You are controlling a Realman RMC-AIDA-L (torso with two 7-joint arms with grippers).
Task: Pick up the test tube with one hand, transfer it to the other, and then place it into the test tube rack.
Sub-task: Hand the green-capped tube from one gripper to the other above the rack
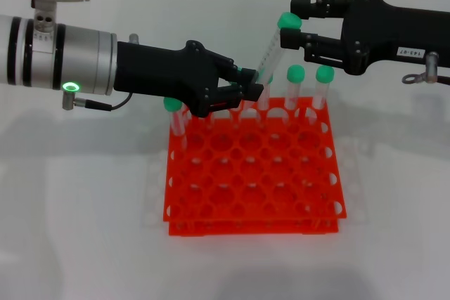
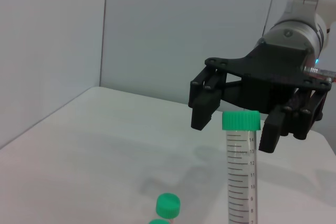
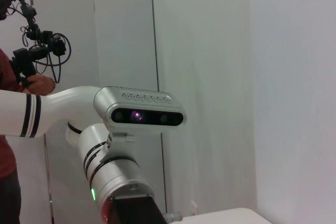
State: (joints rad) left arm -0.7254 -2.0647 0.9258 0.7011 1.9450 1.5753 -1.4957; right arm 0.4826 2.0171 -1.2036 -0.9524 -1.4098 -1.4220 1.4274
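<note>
The test tube (image 1: pixel 273 50) leans up and to the right above the back of the orange-red test tube rack (image 1: pixel 246 227). My left gripper (image 1: pixel 252 83), the one with the green ring, is shut on the tube's lower end. The tube's green cap (image 1: pixel 288 20) sits between the spread fingers of my labelled right gripper (image 1: pixel 292 22), which is open and does not clamp it. In the left wrist view the tube (image 2: pixel 241 177) stands upright in front of the right gripper (image 2: pixel 237 127), with one finger on each side of the cap (image 2: pixel 241 120).
Other green-capped tubes (image 1: pixel 295 75) stand in the rack's back row, and one (image 1: pixel 173 107) is at its back left corner. Two of their caps (image 2: pixel 168 204) show in the left wrist view. A person (image 3: pixel 16 129) stands behind the robot.
</note>
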